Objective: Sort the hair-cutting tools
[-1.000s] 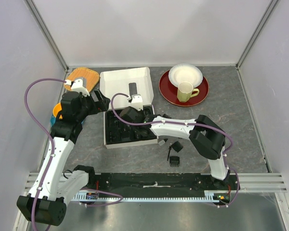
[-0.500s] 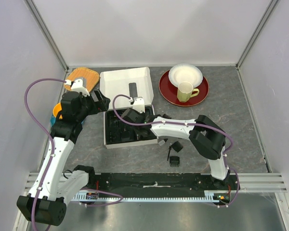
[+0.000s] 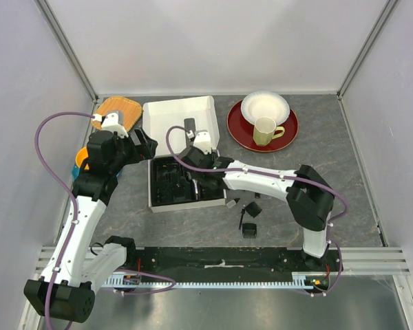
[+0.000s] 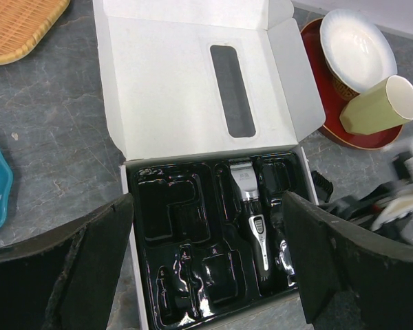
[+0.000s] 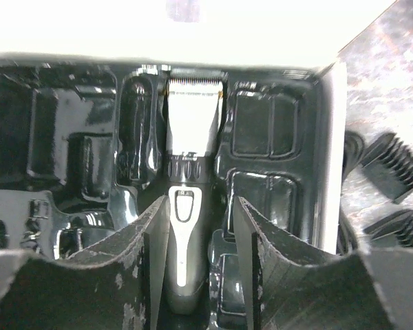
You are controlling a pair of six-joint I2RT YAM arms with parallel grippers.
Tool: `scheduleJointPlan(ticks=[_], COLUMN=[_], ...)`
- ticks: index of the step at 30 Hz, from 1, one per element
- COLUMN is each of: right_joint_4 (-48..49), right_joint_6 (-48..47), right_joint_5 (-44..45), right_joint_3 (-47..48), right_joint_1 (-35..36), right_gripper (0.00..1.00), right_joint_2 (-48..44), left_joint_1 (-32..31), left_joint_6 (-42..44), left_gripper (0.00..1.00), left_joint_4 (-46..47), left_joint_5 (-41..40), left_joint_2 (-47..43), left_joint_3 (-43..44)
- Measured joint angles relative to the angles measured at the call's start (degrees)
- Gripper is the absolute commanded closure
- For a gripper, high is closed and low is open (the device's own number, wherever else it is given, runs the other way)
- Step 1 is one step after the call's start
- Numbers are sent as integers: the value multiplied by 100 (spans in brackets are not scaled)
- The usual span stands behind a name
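Right gripper straddling clipper in black tray.
Parted, not pinching; loose combs past box wall; left gripper spread wide, empty.

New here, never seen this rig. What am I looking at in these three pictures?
Two robot arms bolted to a table's near edge. One picture looks down from above; the other two come from a camera on each wrist. The left pincer hangs open beside the white box, holding nothing. The right pincer straddles the clipper, which lies in the box's black tray; its jaws look open, not squeezing. Loose comb attachments lie on the table beside the box. Further back: a cup on a red plate, a white bowl, a wicker tray.
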Motion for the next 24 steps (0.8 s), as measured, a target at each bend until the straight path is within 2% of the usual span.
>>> scheduleJointPlan(ticks=[6, 11, 15, 18, 24], right_joint_4=[-411, -728, -916, -1056, -1193], right_joint_6=[-168, -155, -81, 4, 151], right_joint_5=[-337, -380, -400, -487, -728], right_joint_3=[-55, -907, -1720, -2223, -2857], right_joint_1=[-623, -1381, -1602, -1665, -1779], right_gripper=[44, 35, 32, 32, 45], right_joint_2=[-905, -2090, -2765, -2927, -2907], left_joint_1=[0, 0, 0, 0, 0], left_joint_6=[0, 0, 0, -2, -4], left_gripper=[6, 6, 6, 6, 6], left_joint_4=[0, 2, 4, 2, -7], left_joint_5=[164, 203, 247, 299, 304], left_joint_2=[2, 2, 26, 72, 90], left_joint_3=[0, 0, 0, 0, 0])
